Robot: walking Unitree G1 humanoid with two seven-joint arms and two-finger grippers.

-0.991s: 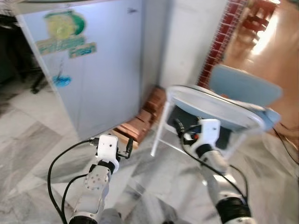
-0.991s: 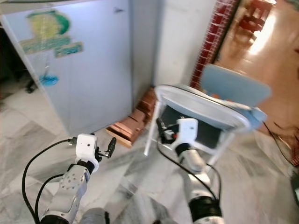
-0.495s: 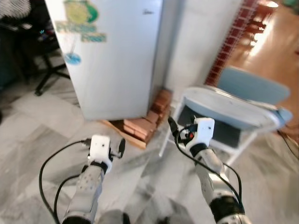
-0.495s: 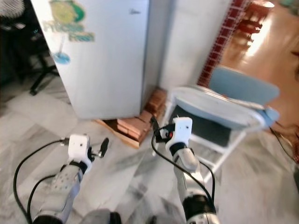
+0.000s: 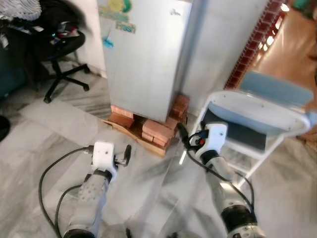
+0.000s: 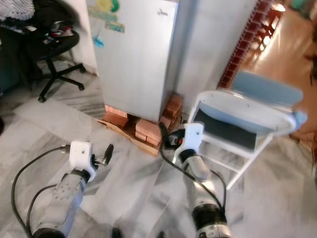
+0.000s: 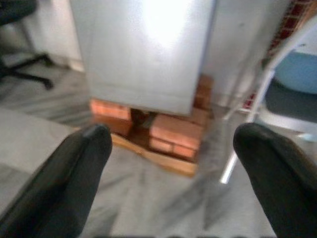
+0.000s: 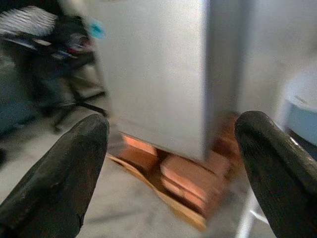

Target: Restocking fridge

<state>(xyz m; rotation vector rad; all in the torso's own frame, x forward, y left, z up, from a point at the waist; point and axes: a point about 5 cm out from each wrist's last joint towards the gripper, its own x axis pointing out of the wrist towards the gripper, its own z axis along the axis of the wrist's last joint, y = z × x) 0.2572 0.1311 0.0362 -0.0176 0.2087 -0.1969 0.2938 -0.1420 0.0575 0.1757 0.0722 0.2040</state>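
Note:
A silver-grey fridge [image 5: 143, 54] with a green and yellow sticker [image 5: 116, 9] stands ahead, door shut. It rests on red bricks [image 5: 153, 130] over a wooden board. My left gripper [image 5: 127, 152] is held low over the marble floor, short of the fridge's front. Its wrist view shows the black fingers [image 7: 74, 173] wide apart, so it is open with nothing between them. My right gripper [image 5: 181, 134] hangs by the fridge's right corner, just left of the white chair. It is open too, its fingers [image 8: 64, 168] framing the bricks [image 8: 190, 176].
A white folding chair [image 5: 257, 111] with a blue back stands close at the right, touching distance from my right arm. A black office chair [image 5: 57, 47] sits at the far left. A red brick pillar [image 5: 250, 49] and grey wall rise behind the fridge.
The whole picture has shifted: the camera swung, so the fridge now sits more centred and farther off, and the office chair has come into view. Both grippers stay open.

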